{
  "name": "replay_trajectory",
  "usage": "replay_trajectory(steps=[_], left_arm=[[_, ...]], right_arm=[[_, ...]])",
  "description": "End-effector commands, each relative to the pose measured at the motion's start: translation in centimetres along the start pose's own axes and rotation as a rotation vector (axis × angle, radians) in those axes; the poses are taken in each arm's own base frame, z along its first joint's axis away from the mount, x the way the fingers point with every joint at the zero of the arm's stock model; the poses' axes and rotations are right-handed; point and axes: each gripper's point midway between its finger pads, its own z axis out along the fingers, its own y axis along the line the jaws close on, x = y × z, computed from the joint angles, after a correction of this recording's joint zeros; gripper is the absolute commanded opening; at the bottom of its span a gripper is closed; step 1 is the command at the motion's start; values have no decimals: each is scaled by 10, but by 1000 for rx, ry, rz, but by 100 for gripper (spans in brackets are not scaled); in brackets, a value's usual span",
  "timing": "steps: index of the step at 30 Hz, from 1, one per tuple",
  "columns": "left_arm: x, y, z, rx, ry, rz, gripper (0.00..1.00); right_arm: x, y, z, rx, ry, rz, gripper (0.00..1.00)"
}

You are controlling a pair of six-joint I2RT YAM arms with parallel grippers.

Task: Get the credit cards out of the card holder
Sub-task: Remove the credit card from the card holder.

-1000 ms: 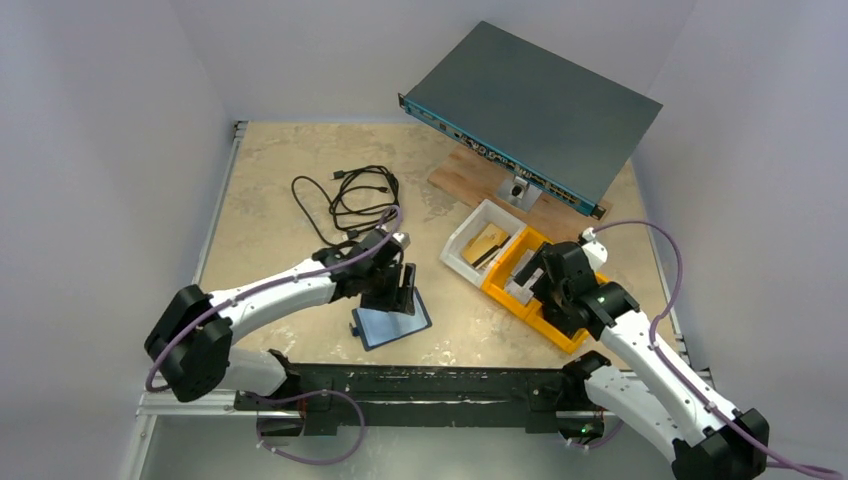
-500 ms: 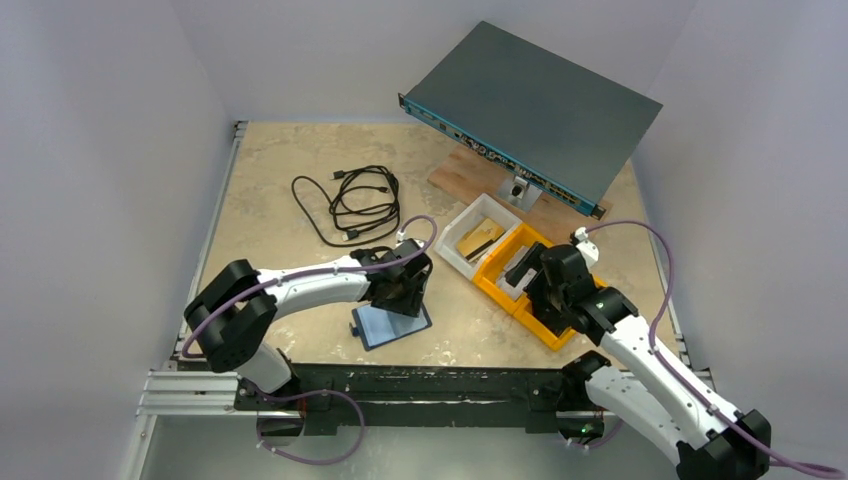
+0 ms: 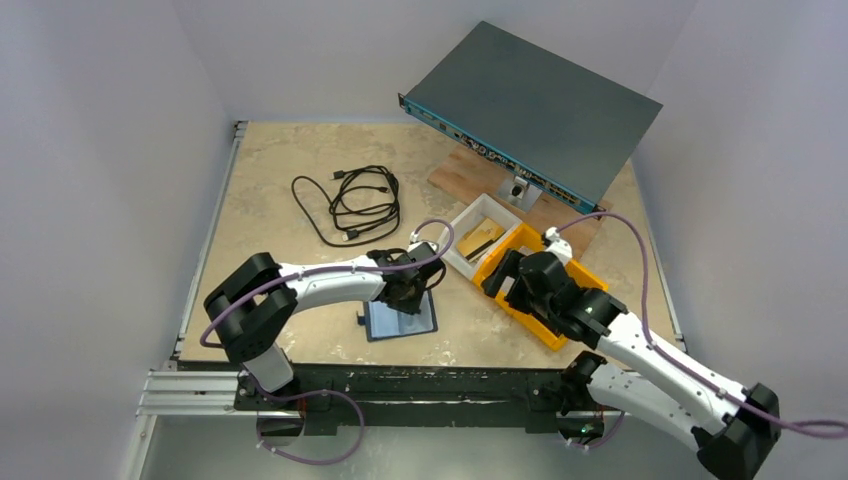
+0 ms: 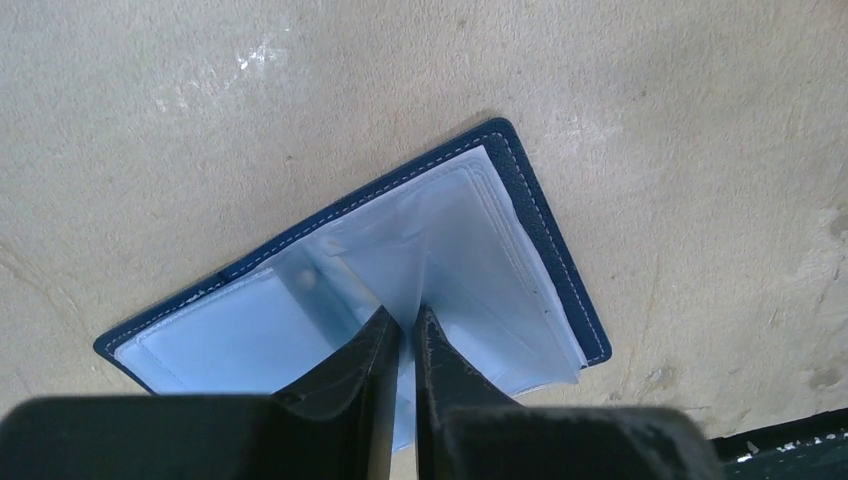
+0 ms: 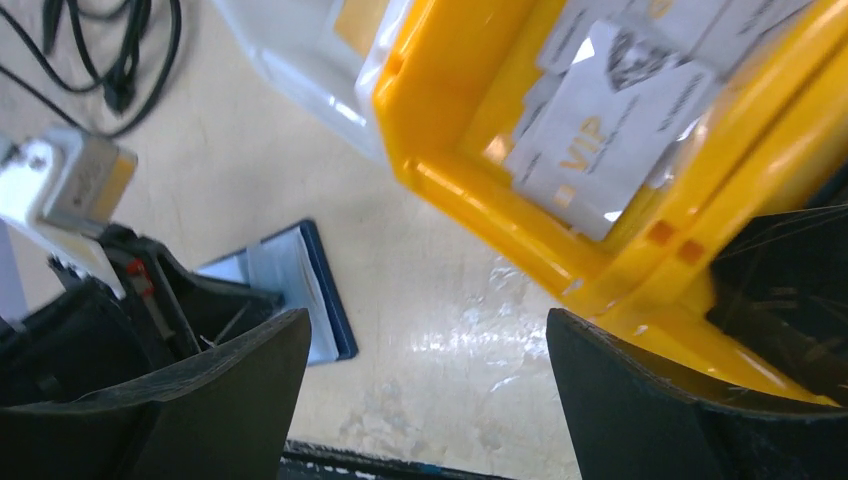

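The card holder [image 3: 404,320] lies open near the table's front edge, navy outside [image 4: 545,235] with pale blue clear sleeves inside. My left gripper [image 4: 405,312] is shut on one upright clear sleeve [image 4: 440,250] at the fold; in the top view the left gripper [image 3: 415,294] is right over the holder. Whether a card sits in that sleeve I cannot tell. My right gripper [image 5: 428,320] hangs open over the left edge of a yellow bin [image 5: 470,150]. White credit cards [image 5: 610,130], one marked VIP, lie in that bin.
Yellow bins [image 3: 548,336] and a white bin [image 3: 470,216] holding a tan item stand right of the holder. A coiled black cable [image 3: 355,200] lies at the back left. A network switch [image 3: 530,100] leans on a wooden board [image 3: 470,178] at the back.
My left gripper dropped onto the open holder and shut on a sleeve; the holder shifted slightly right. My right arm swung left, away from the yellow bin toward the holder.
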Motion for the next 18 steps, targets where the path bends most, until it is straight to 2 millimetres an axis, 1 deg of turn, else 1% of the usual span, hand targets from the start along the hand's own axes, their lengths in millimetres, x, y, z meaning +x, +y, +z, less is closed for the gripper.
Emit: replay_trajectory(steps=[1,3,5,8,10,13,18], left_arm=[[5,-2,5,10,19,37,4],[1,-8,0,49,5,40,0],[-3,-14,-8,89,-14,36,0],[-6,-19,-15,133,-27,23,0],[-7,-20,-18,169,-30,1,0],[-8,-19,-20,245,-32,-54,0],[-12,-16,-27,359,-45,-133,0]], right_arm=[[10,35,7,-69,6,-7,88],[18,43,13,-90,32,-18,87],[23,52,18,-121,53,-26,84],[33,67,25,-166,93,-46,76],[40,77,29,-183,115,-69,71],[53,89,36,-196,154,-103,61],[72,106,45,-232,204,-136,53]])
